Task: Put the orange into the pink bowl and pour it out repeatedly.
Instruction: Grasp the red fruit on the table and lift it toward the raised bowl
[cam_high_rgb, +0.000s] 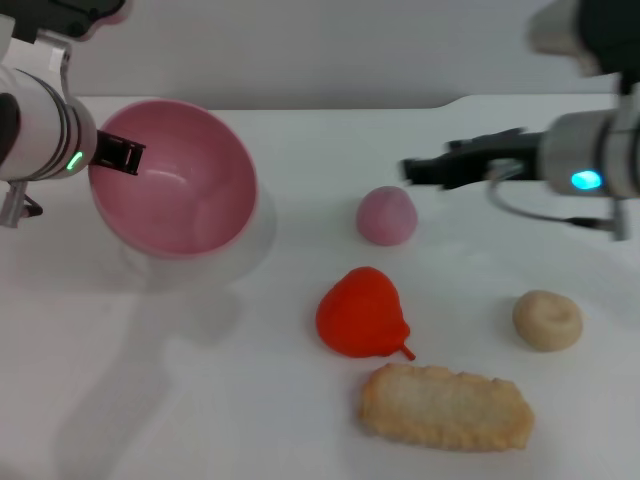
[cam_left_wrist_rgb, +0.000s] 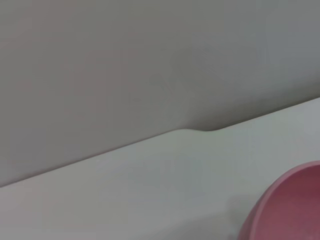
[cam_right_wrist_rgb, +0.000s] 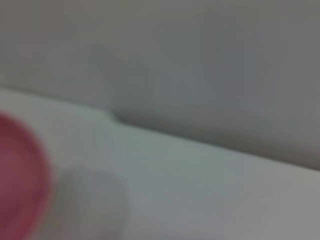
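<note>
Pink bowl (cam_high_rgb: 172, 180), upper left of frame, is tilted w/ mouth toward center, empty, left gripper (cam_high_rgb: 118, 155) clamped on its rim. Orange (cam_high_rgb: 362, 313) lies on counter (cam_high_rgb: 200, 400), lower center, so it looks poured out; next refill not started. Right gripper (cam_high_rgb: 415, 170) hovers upper right, fingers: can't tell.

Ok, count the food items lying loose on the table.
4: the orange at centre, pale-pink dome behind it, beige bun toward the right, crinkled biscuit nearest the robot.
</note>
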